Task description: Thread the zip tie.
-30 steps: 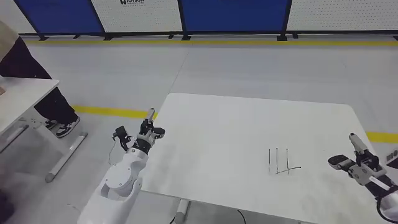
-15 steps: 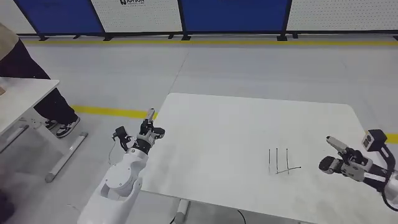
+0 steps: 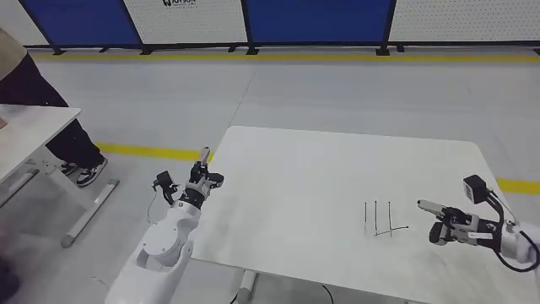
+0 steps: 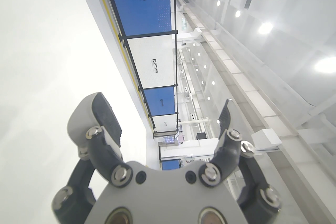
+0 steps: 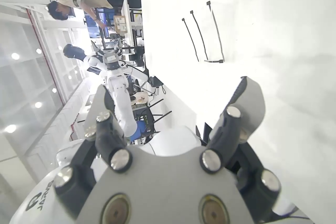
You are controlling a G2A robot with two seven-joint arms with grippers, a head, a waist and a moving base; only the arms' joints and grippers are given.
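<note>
Now the right gripper (image 3: pixel 432 219) is found swung in from the right edge of the white rectangular surface (image 3: pixel 295 194) and is set near the thin black plastic zip ties (image 5: pixel 200 36), jaws spread wide, nothing held. A pick-up is judged next; threading is not begun. The ties are laid side by side, long axes near-to-far, heads at the far ends, but a fourth lies crosswise at their near ends. The left gripper (image 4: pixel 162 100), unchanged at the left edge, is held wide open and empty.
</note>
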